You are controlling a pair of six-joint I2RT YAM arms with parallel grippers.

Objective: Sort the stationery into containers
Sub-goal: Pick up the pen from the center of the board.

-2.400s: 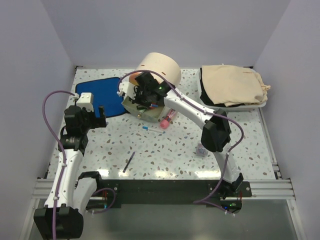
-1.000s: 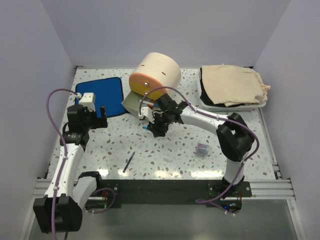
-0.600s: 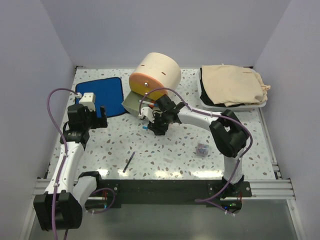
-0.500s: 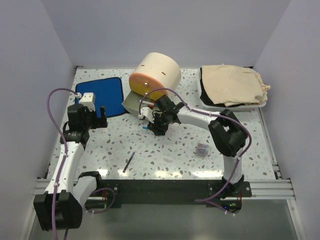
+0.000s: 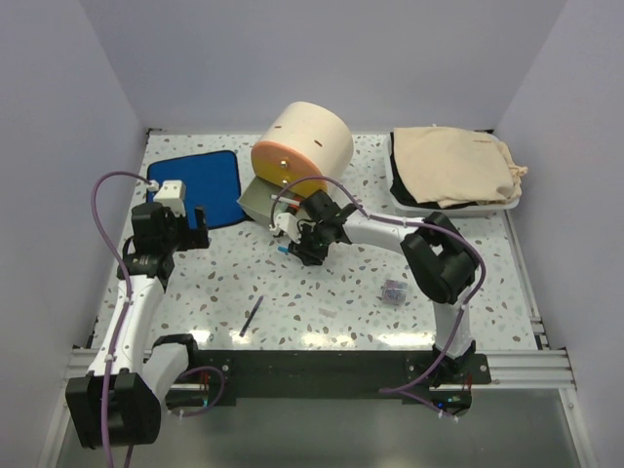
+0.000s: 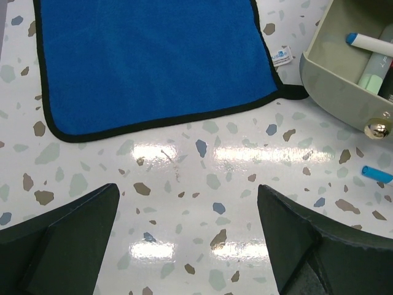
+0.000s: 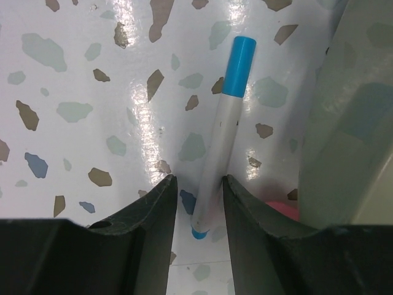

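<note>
Right claw (image 7: 198, 181) part open, low over bench (image 7: 86, 67), fingers straddling blue-tipped pen (image 7: 222, 126) that lies flat, not clamped, gap visible beside it. Grey drawer (image 7: 353, 123) just beside this claw. Left claw (image 6: 187, 190) spread wide, blue cloth (image 6: 153, 61) ahead of it.

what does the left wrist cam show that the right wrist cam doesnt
Only the left wrist: the blue cloth, the knob and inside of the grey drawer, with a pale green highlighter in it, and the wide-open left gripper.
Only the right wrist: the whole blue-tipped pen lying between the right gripper fingers, not yet clamped, and a pink sliver.
Both: the speckled table and the drawer's grey wall; the blue tip at the left view's edge is probably that same pen.
</note>
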